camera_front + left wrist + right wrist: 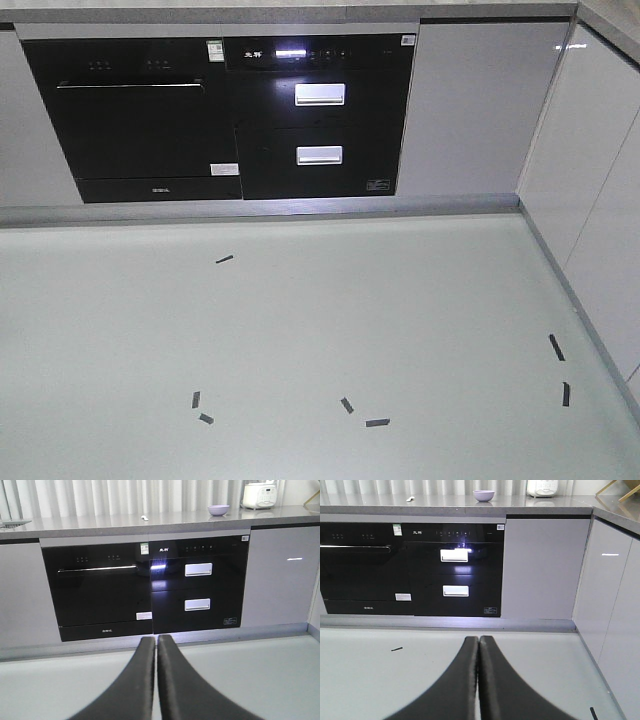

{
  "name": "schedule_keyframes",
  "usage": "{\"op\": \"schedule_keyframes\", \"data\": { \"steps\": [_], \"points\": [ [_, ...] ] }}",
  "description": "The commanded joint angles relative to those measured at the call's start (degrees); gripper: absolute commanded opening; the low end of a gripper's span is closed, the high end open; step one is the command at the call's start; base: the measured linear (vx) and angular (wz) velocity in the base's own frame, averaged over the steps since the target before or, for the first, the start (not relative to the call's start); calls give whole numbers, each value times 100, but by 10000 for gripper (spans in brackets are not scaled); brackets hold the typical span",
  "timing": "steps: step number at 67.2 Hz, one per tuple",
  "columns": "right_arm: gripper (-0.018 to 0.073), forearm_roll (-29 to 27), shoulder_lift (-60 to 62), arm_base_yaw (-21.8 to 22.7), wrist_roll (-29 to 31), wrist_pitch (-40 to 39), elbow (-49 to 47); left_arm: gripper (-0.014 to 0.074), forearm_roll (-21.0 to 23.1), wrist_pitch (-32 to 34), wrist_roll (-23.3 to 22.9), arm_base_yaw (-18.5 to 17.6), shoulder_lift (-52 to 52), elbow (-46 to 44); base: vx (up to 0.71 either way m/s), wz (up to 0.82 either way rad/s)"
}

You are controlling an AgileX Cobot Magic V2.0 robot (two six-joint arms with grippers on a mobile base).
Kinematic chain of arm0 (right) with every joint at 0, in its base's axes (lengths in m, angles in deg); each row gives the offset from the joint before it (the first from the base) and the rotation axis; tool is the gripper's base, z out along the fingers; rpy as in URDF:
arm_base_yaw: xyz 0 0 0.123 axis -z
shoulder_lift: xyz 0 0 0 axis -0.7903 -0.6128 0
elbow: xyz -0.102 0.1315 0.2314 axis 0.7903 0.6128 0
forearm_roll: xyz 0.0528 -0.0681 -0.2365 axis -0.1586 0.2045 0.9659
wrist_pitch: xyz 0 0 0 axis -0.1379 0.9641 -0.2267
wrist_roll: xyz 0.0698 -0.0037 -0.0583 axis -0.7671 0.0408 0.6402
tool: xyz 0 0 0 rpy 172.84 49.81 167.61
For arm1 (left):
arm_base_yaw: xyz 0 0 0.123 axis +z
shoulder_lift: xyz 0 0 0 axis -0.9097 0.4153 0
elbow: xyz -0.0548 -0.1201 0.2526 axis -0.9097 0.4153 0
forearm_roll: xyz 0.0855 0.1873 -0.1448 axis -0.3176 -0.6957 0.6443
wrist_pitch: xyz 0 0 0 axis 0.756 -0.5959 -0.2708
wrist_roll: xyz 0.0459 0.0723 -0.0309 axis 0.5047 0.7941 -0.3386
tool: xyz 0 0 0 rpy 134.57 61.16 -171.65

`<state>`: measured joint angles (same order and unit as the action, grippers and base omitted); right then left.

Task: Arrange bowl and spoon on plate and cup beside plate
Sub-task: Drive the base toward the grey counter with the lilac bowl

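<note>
Closed is how the left tool [155, 639] is seen in its wrist view: its two dark fingers [140, 680] are pressed side by side, only a hairline seam is left between them, and nothing is gripped. The right tool [479, 638] is shown the same way, fingers [462, 680] shut together with nothing held. Both tools are held above a pale surface [400, 300], on which short dark tape marks [224, 259] are scattered; one such mark [396, 649] is seen left of the right tool. Beyond the surface a black oven [95, 595] and a black drawer unit [197, 587] with two white handles are set under a grey counter [100, 526], with grey cabinet doors [277, 580] to their right. The bowl [218, 510] is found upright on that counter, above the right part of the drawer unit, far from both tools. The spoon [144, 518] is laid flat on the same counter, to the left of the bowl and well apart from it, roughly over the seam between oven and drawer unit. Both are picked out again from the right wrist: bowl [483, 495] and spoon [410, 499]. A white rice cooker [259, 494] is placed on the counter to the right of the bowl, and a pale curtain [100, 497] is hung behind.
</note>
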<state>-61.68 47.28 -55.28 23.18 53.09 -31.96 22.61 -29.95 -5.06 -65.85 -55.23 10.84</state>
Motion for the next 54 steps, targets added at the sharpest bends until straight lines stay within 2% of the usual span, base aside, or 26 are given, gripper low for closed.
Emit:
{"op": "schedule_keyframes", "data": {
  "steps": [1,54],
  "points": [
    [-11,5,35,-8,0,-409,59,-6,47,435,-70,-37,-80,-114,0,0],
    [-11,5,35,-8,0,-404,59,-6,47,435,-70,-37,-80,-114,0,0]
  ]
}}
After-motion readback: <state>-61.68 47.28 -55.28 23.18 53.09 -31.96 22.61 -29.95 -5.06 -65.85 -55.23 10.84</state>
